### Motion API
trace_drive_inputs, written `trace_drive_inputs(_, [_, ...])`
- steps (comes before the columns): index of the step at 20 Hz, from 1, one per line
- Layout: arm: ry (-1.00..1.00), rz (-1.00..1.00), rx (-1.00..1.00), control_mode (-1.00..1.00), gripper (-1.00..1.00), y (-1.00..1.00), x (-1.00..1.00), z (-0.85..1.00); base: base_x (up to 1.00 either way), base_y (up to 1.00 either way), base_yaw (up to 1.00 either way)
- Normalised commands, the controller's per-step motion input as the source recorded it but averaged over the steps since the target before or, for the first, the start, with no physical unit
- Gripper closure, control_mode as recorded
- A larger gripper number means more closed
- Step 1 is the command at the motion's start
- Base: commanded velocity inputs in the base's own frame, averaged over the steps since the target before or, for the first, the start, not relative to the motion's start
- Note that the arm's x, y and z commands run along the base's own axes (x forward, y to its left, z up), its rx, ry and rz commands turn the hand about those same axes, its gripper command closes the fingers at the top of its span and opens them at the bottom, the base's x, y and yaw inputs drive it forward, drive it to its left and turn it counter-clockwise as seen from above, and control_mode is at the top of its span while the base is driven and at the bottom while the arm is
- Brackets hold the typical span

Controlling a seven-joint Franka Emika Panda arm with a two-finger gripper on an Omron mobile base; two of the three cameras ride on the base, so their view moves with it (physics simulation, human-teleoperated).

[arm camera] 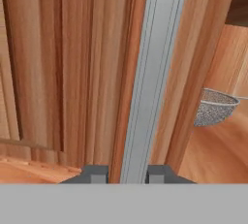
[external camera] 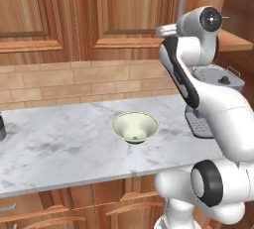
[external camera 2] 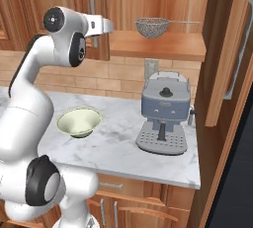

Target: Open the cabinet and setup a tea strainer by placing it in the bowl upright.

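Right door already open; gripper (arm camera: 127, 174) narrow around left door's handle (arm camera: 152, 72). Left to do: tea strainer (external camera 2: 151, 26) on shelf (external camera 2: 158, 47), bowl (external camera 2: 79, 121) at seven o'clock below on bench (external camera 2: 123, 143).

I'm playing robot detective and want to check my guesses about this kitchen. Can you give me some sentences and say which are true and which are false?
1. The tea strainer sits on the shelf inside the cabinet. True.
2. The bowl already has the strainer in it. False: the bowl on the marble counter is empty.
3. In the hand view, the gripper has one fingertip on each side of the silver bar handle. True.
4. The coffee machine stands on the shelf. False: it stands on the counter, below the shelf.
5. The bowl lies upside down. False: its open side faces up.
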Motion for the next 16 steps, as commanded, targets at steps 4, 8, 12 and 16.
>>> trace_drive_inputs(4, [0.0, -0.28, 0.0, -1.0, 1.0, 0.12, -1.0, 0.0, 0.0, 0.0, 0.0])
trace_drive_inputs(8, [0.01, -0.31, 0.0, -1.0, 1.0, 0.27, -1.0, 0.01, 0.0, 0.0, 0.0])
trace_drive_inputs(12, [0.06, -0.34, 0.0, -1.0, 1.0, 0.38, -1.0, 0.0, 0.0, 0.0, 0.0])
trace_drive_inputs(16, [0.06, -0.25, 0.01, -1.0, 1.0, 0.01, -1.0, 0.19, 0.0, 0.0, 0.0])
